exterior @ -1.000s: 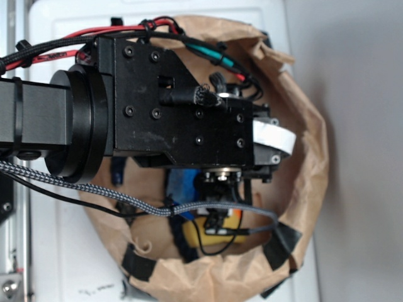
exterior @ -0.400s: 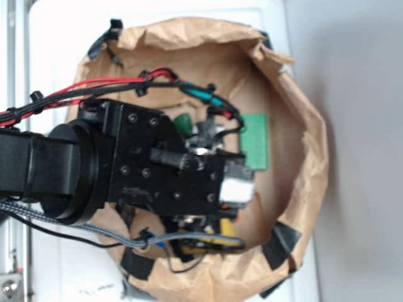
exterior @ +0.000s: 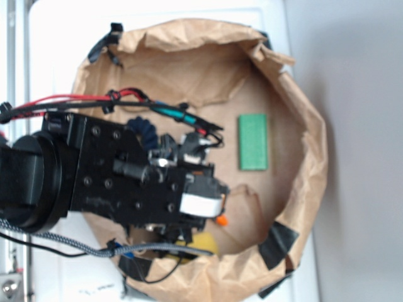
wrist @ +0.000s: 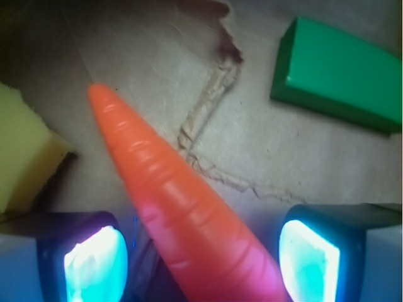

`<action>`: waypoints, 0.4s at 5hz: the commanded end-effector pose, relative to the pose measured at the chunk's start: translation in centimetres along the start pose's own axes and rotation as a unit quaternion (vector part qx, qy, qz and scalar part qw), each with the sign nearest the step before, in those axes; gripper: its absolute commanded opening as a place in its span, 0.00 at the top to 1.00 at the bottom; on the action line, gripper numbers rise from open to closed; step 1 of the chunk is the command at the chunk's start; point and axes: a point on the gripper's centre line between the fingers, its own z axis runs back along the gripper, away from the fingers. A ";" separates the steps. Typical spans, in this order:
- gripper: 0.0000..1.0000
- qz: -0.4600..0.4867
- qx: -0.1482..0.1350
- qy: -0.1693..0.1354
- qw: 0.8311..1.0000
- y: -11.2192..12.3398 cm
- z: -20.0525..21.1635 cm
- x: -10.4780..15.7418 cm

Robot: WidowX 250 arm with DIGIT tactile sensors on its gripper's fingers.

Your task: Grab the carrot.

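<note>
The carrot [wrist: 182, 207] lies on the brown paper lining [exterior: 189, 56] of the basin, its thick part between the fingers [wrist: 96, 261] and its tip pointing away toward the upper left in the wrist view; from outside only its orange tip [exterior: 221, 220] shows past the gripper [wrist: 201, 251]. The fingers stand wide open with a gap on each side, holding nothing; the right move, as I judge it, is to settle lower and close squarely across the thick part, since the glossy taper could squirt forward. The yellow foam piece [wrist: 22, 148] just beside the left pad and the green block [wrist: 337, 72] farther off should stay clear of the pinch.
</note>
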 end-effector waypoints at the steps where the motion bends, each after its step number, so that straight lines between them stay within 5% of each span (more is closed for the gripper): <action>1: 1.00 -0.014 0.024 0.007 1.000 -1.8 -0.9 -0.6; 2: 1.00 -0.009 0.033 0.005 0.999 -1.9 -0.8 -0.5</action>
